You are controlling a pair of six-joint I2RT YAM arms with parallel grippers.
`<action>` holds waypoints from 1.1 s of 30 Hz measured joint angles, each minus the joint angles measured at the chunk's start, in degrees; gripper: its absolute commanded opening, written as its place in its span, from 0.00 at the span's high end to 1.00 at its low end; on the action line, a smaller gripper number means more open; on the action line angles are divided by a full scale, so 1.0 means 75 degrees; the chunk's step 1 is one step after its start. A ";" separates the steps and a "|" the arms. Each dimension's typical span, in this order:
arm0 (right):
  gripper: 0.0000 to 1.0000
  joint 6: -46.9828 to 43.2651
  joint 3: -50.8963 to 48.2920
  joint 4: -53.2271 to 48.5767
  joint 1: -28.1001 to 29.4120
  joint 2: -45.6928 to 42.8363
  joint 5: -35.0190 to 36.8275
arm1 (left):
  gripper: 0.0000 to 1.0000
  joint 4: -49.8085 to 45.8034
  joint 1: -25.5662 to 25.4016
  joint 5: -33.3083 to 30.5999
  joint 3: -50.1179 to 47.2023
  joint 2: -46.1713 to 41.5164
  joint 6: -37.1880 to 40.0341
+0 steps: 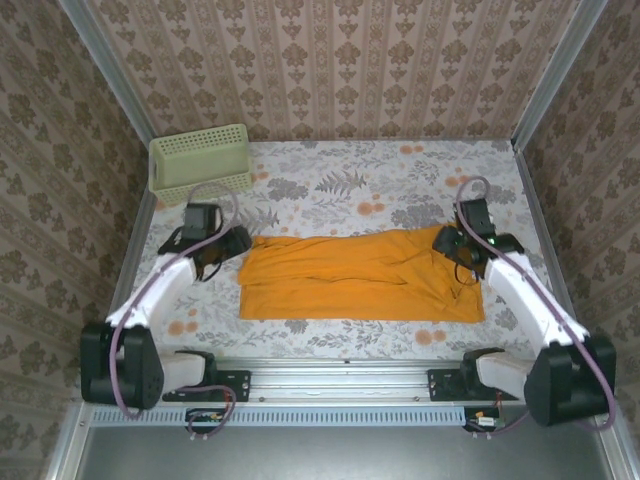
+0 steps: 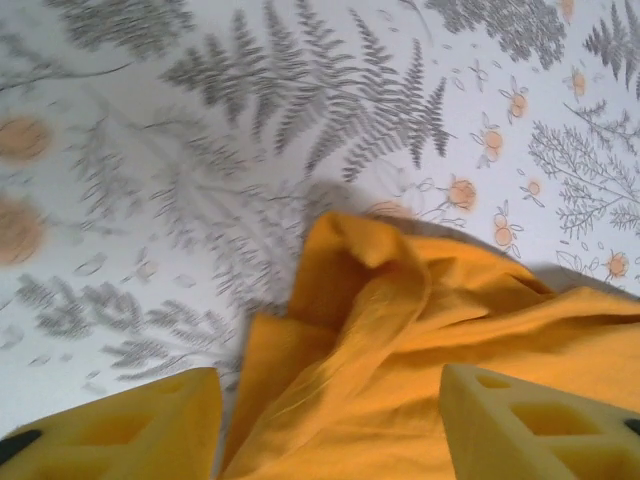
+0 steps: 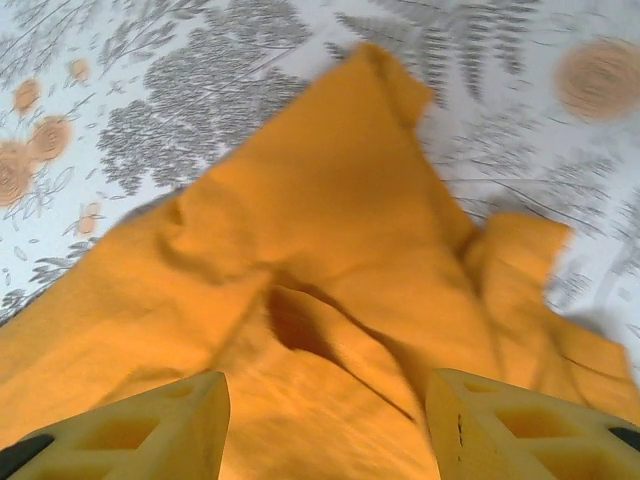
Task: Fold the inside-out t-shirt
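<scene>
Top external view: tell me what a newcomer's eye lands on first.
The orange-yellow t-shirt stands out, lying as a wide band across the middle of the floral tablecloth. The left gripper and right gripper sit at its two ends, jaws open. A pale green mesh basket stands in the far left corner.

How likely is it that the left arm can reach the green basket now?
Probably yes. The left gripper is open over the left end of the t-shirt, holding nothing, and the basket stands just beyond it, with bare tablecloth between them.
</scene>
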 measured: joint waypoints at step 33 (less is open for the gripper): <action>0.64 0.0539 -0.0350 0.0224 0.0577 0.2565 0.0621 | 0.88 0.1026 0.1099 0.1029 -0.0076 0.1874 0.0052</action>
